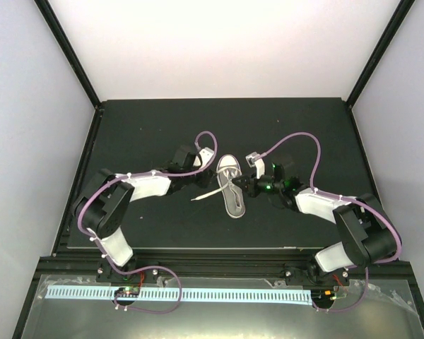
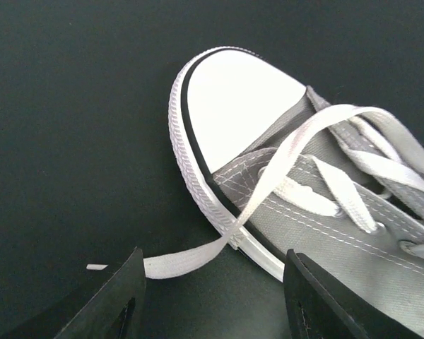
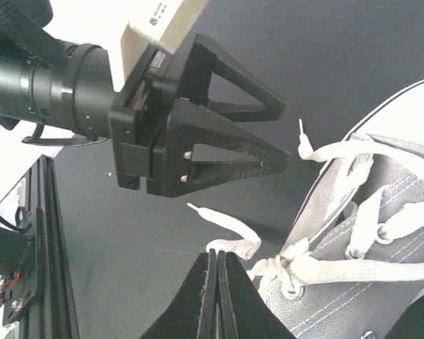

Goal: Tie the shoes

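The grey shoe [image 1: 233, 192] with its white toe cap [image 2: 240, 99] lies on the black mat between both arms, toe pointing away. My left gripper [image 2: 212, 286] stands open beside the toe. One white lace [image 2: 191, 258] runs off the sole onto the mat between its fingers, touched by neither. In the right wrist view the left gripper [image 3: 288, 129] hangs open above the mat. My right gripper [image 3: 215, 254] is shut at the shoe's side [image 3: 381, 198], its tips pinching a fold of the other lace [image 3: 242, 244], whose free end sticks out to the left.
The black mat [image 1: 162, 134] covers the table, with white walls behind and at both sides. A metal rail [image 1: 198, 293] with a white strip runs along the near edge by the arm bases. A lace end [image 1: 198, 198] trails left of the shoe.
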You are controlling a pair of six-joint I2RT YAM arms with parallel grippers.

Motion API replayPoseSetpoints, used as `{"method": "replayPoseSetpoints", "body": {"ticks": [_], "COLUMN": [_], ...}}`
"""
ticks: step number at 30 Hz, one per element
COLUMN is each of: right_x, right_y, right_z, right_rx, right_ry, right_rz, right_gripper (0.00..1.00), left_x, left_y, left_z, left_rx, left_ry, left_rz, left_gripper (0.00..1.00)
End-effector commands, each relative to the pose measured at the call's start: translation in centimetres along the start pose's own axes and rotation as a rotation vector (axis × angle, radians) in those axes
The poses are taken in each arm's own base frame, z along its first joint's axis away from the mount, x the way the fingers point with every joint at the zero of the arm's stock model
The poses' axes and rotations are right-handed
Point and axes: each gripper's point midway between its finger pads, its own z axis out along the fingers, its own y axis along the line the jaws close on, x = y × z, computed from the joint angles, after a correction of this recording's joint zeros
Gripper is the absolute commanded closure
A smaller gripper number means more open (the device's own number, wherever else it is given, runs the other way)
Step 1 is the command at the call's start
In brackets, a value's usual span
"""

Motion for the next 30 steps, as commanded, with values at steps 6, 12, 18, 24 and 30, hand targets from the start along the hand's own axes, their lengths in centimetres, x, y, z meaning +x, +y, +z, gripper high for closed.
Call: {"method": "replayPoseSetpoints", "body": {"ticks": [6, 12, 18, 24, 30], "right_x": [-0.6, -0.4, -0.4, -0.4, -0.6], "right_y": [0.6, 0.5, 0.5, 0.4, 0.6], "right_z": [0.0, 0.1, 0.2, 0.2, 0.2], "right_rx": [-0.019, -0.02, -0.024, -0.023, -0.029], "right_ry": [-0.025, -0.02, -0.016, -0.014, -0.017], "right_rz": [-0.036, -0.033, -0.03, -0.027, -0.029], "right_gripper": [0.98, 0.98, 0.98, 0.98, 0.98], "left_x": [-0.3, 0.0, 0.2, 0.2, -0.5], "left_y": [0.1, 0.2, 0.0, -0.4, 0.0], "left_z": [1.8, 2.7, 3.6, 4.1, 2.8], "left_rx": [0.038, 0.059, 0.076, 0.106, 0.07], "left_ry": [0.009, 0.018, 0.037, 0.036, 0.006], "left_rz": [-0.018, -0.042, -0.049, -0.061, -0.087], "left_gripper": [0.45, 0.53, 0.59, 0.77, 0.98]}}
